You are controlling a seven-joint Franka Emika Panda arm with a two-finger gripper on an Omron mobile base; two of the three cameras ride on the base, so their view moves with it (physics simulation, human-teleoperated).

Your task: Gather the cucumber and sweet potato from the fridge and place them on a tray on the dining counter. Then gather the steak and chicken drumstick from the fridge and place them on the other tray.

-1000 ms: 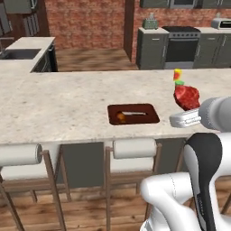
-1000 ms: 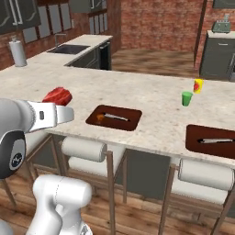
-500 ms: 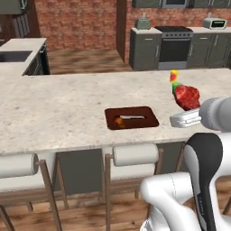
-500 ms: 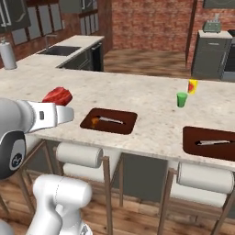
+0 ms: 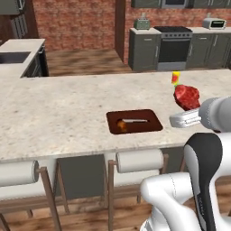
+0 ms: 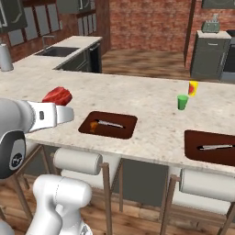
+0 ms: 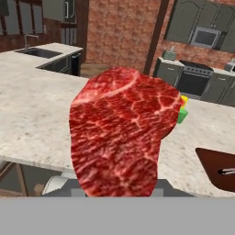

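A raw red steak [image 5: 186, 95] hangs above the near edge of the dining counter [image 5: 63, 122], with my gripper [image 5: 187, 108] shut on it. In the right base view the steak [image 6: 57, 95] sits over the gripper [image 6: 58, 103], left of a brown tray [image 6: 120, 131]. This tray [image 5: 151, 122] holds a small orange piece [image 5: 121, 125], perhaps the sweet potato, and a thin grey item. A second brown tray [image 6: 197, 140] lies further right. In the hand view the steak [image 7: 121, 133] hides my fingertips. The cucumber, the chicken drumstick and the fridge are out of view.
A green cup [image 6: 182, 102] and a yellow and red item [image 6: 193, 87] stand on the counter behind the trays. Stools [image 5: 137, 161] line the counter's near side. A sink [image 6: 57, 51] is at the far left, a stove [image 5: 173, 47] against the back wall.
The whole scene has slid in both base views, so the base has driven closer to the counter. The steak stays in the gripper as before.
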